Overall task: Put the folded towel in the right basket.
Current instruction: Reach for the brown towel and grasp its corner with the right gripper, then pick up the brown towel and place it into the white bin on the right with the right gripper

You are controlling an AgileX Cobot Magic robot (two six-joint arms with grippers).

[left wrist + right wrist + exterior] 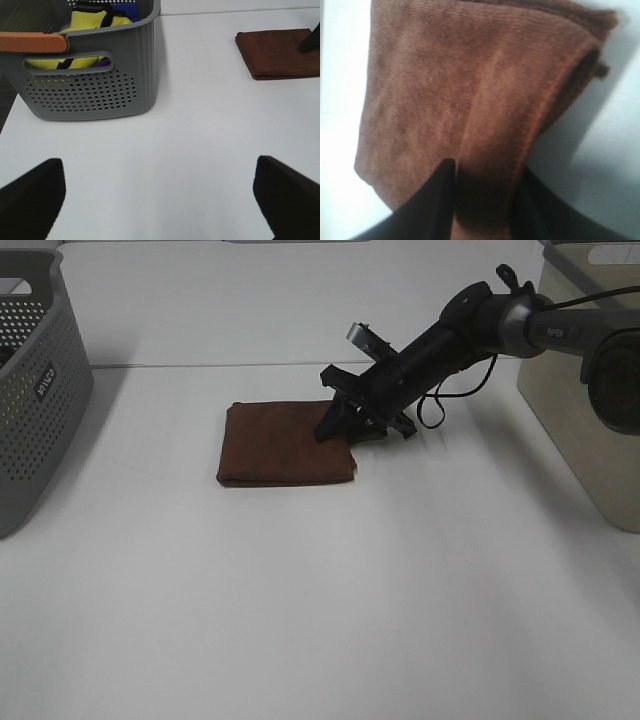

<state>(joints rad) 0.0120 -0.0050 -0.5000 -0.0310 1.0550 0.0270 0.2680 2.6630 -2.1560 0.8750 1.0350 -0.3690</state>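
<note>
The folded brown towel [280,445] lies flat on the white table [320,600] at mid-left. My right gripper [352,430] reaches in from the right and is closing on the towel's right edge; in the right wrist view the cloth [470,100] is not yet pinched between the two dark fingers [440,200] and its edge looks slightly raised. The right basket [585,390], beige, stands at the table's right edge, behind the right arm. My left gripper [160,200] is open and empty, well above the bare table; the towel [280,52] is far from it. It is out of the high view.
A grey perforated basket [30,400] stands at the left edge; the left wrist view shows it [95,90] holding yellow and blue items, with an orange strip on its rim. A black cable hangs by the right wrist.
</note>
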